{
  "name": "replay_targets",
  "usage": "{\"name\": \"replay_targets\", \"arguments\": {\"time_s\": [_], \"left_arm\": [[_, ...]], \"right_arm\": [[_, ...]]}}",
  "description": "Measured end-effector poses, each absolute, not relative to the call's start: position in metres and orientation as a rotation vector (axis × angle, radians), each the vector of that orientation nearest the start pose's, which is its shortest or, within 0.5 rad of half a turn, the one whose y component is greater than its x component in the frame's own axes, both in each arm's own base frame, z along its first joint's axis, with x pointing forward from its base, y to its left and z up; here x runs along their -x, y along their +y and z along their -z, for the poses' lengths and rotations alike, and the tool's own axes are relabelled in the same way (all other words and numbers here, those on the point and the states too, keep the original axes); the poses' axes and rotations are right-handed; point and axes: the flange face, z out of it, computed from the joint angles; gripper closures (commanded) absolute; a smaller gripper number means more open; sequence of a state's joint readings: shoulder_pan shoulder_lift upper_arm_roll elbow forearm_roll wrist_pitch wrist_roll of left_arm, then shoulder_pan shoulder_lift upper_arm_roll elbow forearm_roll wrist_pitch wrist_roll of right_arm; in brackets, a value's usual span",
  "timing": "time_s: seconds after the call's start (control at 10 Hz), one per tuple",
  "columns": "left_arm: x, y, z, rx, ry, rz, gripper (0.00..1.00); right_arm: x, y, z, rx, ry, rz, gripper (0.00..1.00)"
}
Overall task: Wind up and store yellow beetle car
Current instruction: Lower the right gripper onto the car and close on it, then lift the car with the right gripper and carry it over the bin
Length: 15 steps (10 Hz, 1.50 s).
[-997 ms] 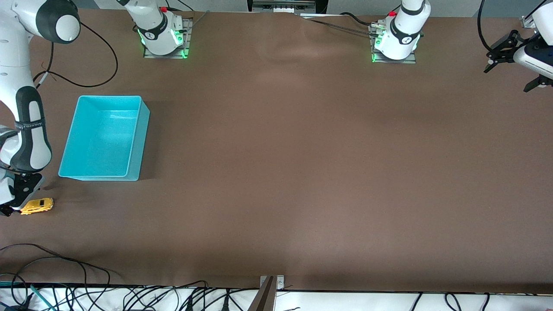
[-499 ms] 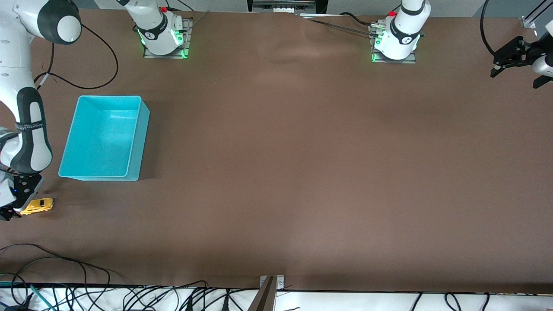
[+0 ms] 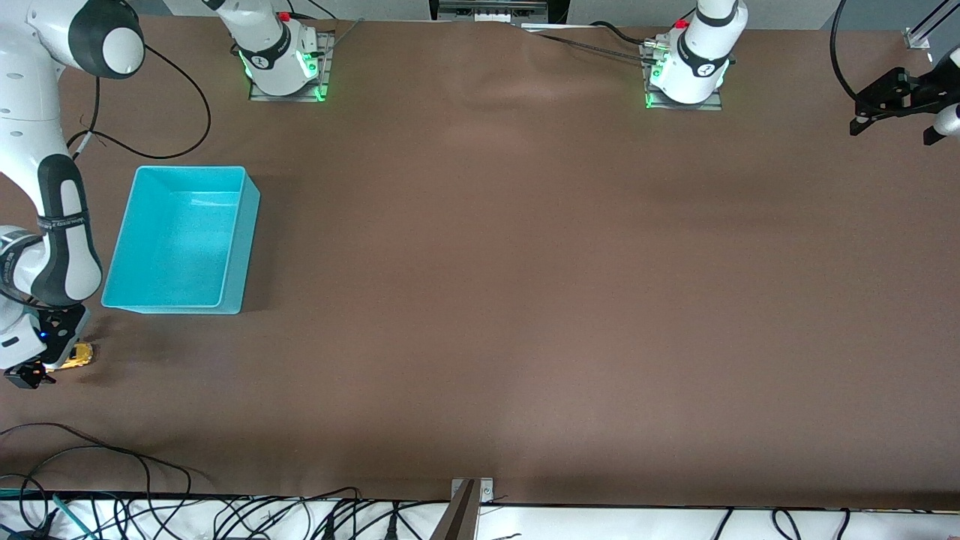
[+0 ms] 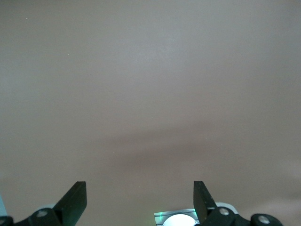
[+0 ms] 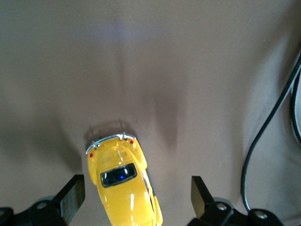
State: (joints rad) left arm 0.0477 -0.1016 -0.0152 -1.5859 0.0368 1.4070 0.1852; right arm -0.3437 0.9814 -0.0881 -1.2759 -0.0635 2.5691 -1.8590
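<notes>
From the front, the right gripper (image 3: 34,367) hangs over the yellow beetle car (image 3: 77,355), near the blue bin (image 3: 238,247). The left gripper (image 3: 896,112) waits wide. In the right wrist view, wide fingers (image 5: 73,197) flank the car (image 5: 123,186). No writing can be read.

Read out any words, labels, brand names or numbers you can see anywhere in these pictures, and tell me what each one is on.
No text here can be read for certain.
Band on the right arm above the toy car: lettering there, too small to read.
Round marks on the two arm bases: too small to read.
Toy car, bin, table: no writing visible.
</notes>
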Motion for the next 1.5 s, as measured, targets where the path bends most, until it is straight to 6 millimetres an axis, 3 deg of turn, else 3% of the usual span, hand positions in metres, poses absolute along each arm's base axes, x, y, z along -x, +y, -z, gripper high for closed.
{"name": "replay_targets", "arguments": {"time_s": [0.1,0.2,0.3,0.4,0.9,1.1,1.3,1.5], "left_arm": [[-0.505,0.020,-0.658,3.107,0.217,-0.125,0.00],[-0.505,0.018,-0.658,3.113,0.200,-0.124,0.00],[-0.505,0.018,-0.658,3.113,0.195,-0.123,0.00],[-0.505,0.018,-0.658,3.113,0.192,-0.124,0.00],[-0.504,0.018,-0.658,3.113,0.189,-0.124,0.00],[-0.504,0.016,-0.658,3.113,0.195,-0.124,0.00],[-0.504,0.014,-0.658,3.112,0.200,-0.125,0.00],[-0.504,0.011,-0.659,3.111,0.209,-0.124,0.00]], "right_arm": [[-0.712,-0.305,-0.187,2.504,-2.404,0.054,0.00],[-0.712,-0.304,-0.187,2.501,-2.406,0.054,0.22],[-0.713,-0.304,-0.187,2.501,-2.406,0.055,0.77],[-0.713,-0.303,-0.186,2.500,-2.406,0.058,1.00],[-0.716,-0.300,-0.189,2.535,-2.369,0.083,1.00],[-0.722,-0.293,-0.199,2.530,-2.373,0.106,1.00],[-0.729,-0.285,-0.225,2.511,-2.365,0.092,1.00],[-0.733,-0.270,-0.267,2.474,-2.360,0.069,1.00]]}}
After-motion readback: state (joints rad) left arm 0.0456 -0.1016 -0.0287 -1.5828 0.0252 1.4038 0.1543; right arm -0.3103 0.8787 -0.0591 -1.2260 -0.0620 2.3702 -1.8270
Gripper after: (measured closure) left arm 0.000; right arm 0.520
